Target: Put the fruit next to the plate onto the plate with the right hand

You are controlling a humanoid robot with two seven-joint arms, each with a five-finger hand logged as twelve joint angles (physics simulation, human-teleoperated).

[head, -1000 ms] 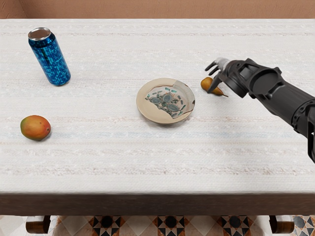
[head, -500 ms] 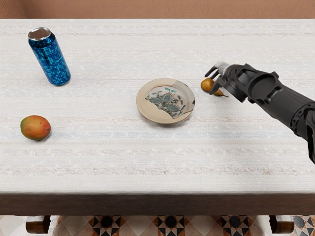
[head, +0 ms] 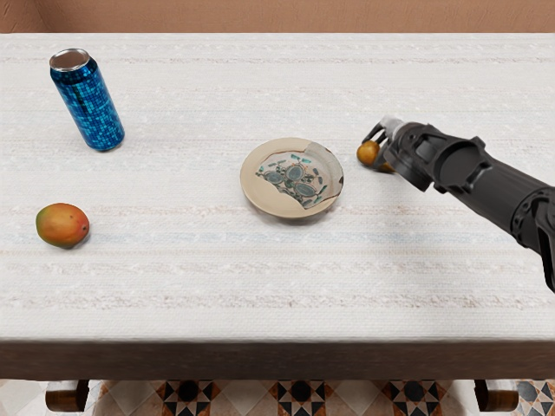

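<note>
Table [head: 260,269]: pale cloth top that fills the view and carries everything listed below.
Right arm: dark, comes in from the right edge and reaches toward the middle of the table. The left arm is not in view.
Plate [head: 246,178]: patterned dish at mid-table, with nothing on it.
Can [head: 87,100]: blue, upright, far left, well apart from the work.
Mango [head: 62,224]: near left, well apart from the plate, so not the fruit meant.
Right hand [head: 388,141]: down over the small fruit, with fingers [head: 375,133] curled round its top and far side in a grasp.
Fruit [head: 368,152]: small and orange-brown, on the table just right of the plate rim and not on the plate.
Fruit, axis: only a rounded end shows, and it faces the plate. The rest is under the hand, so the long axis probably runs left to right; where the narrow end lies cannot be told.
Step in hand: securing the grip before the lift.
Doing it well: close evenly across the short width and lift straight up to clear the rim. Carry it left over the dish centre and lower it before opening, since a rounded fruit may roll.
</note>
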